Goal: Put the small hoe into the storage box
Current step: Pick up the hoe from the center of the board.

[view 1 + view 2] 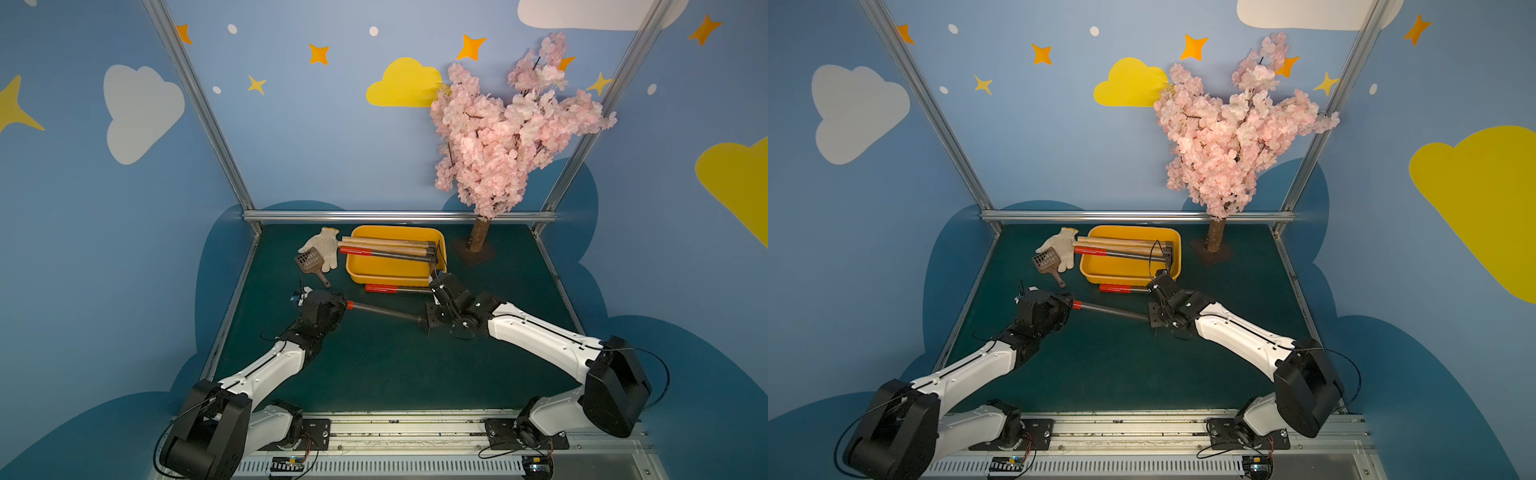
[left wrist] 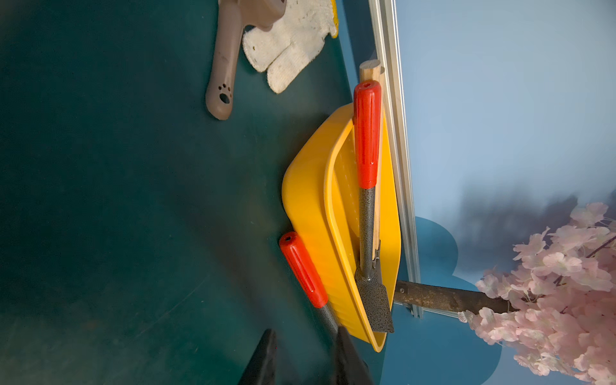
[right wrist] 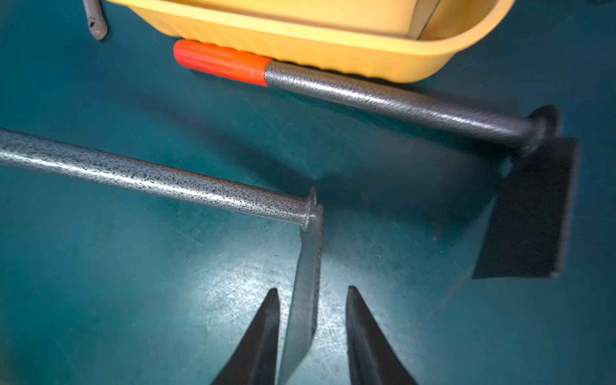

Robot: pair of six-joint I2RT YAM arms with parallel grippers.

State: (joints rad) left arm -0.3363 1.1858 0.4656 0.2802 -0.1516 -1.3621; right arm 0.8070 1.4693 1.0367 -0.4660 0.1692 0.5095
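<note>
The small hoe has a speckled grey shaft and a red grip, and it spans the space between my two arms above the green mat. My left gripper is shut on the red grip end, which lies out of the left wrist view. At the other end, my right gripper stands open astride the hoe's flat blade, with a gap on each side. The shaft runs off to one side. The yellow-orange storage box sits just beyond, near the back rail.
A second red-handled hoe lies on the mat against the box's front wall. Another red-handled tool and wooden handles lie in the box. A white glove and a brown scoop lie to its left. A pink blossom tree stands back right.
</note>
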